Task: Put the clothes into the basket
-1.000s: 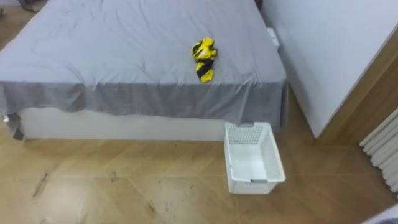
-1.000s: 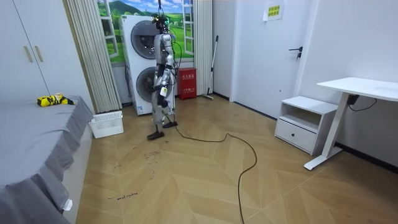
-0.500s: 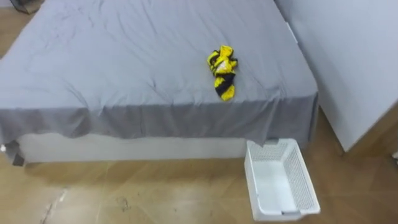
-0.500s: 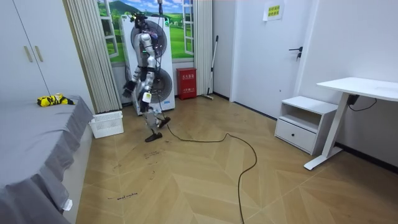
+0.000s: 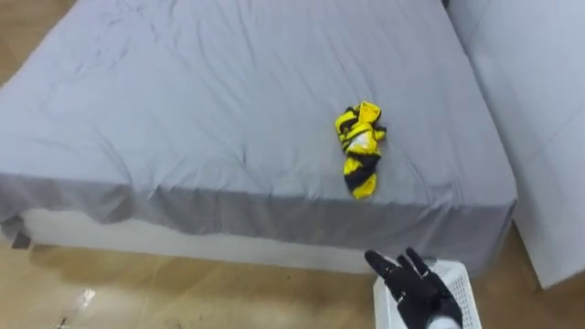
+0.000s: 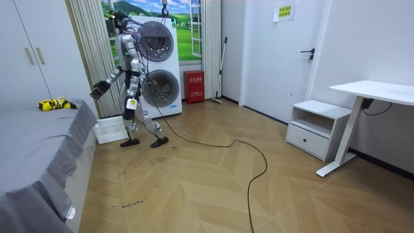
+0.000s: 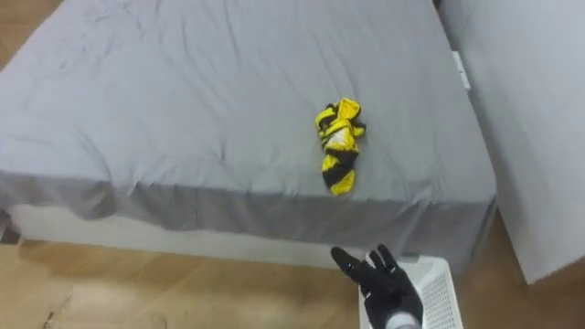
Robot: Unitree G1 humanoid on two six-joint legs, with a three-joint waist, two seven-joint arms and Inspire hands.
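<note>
While the clothes (image 5: 360,149) lie on the bed (image 5: 183,110) nr its front-right corner, the right robot hand (image 5: 416,291) hovers short of them.
Their long axis runs fwd-back, ahead & slightly left of the spread, empty fingers; basket (image 5: 468,292) sits under the hand.

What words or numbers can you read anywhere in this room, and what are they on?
Yellow-green sign high on the white door: print too small to read.
Red cabinet beside the stacked washing machines: marking too blurred to read.
Yellow and black clothes on the bed: stripes, no words visible.
</note>
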